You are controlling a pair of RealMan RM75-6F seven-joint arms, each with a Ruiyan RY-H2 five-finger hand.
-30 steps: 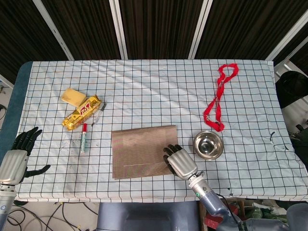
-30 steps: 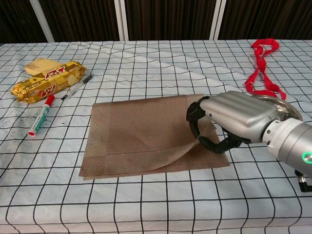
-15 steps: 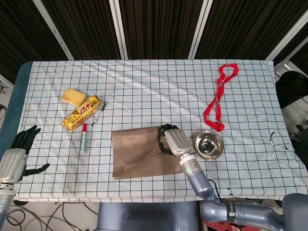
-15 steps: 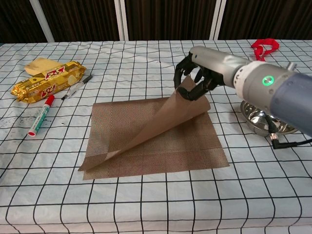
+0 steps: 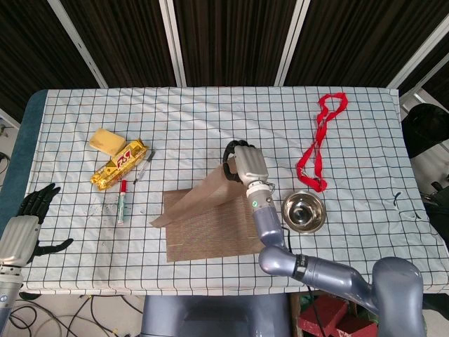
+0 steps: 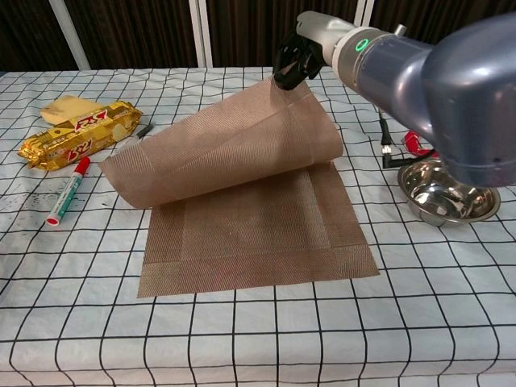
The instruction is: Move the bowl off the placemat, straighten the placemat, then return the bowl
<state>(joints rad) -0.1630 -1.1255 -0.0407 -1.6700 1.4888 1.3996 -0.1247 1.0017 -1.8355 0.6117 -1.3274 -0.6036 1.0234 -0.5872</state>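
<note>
The robot's right hand [image 6: 297, 58] pinched a corner of the brown woven rectangular placemat [image 6: 242, 218], lifting it w/ its front edge on the checked tablecloth [image 6: 258, 339]. Round shiny steel bowl [image 6: 442, 193] sat just right of the mat. Left hand [image 5: 24, 228], at the table's edge, looked open, empty.

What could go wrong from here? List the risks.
The right hand holds one corner of the placemat high, so the sheet curls over itself; released now, it may land folded rather than flat.

The raised flap hangs toward the marker and snack pack and could sweep them.

The forearm passes close to the bowl and might knock it.
</note>
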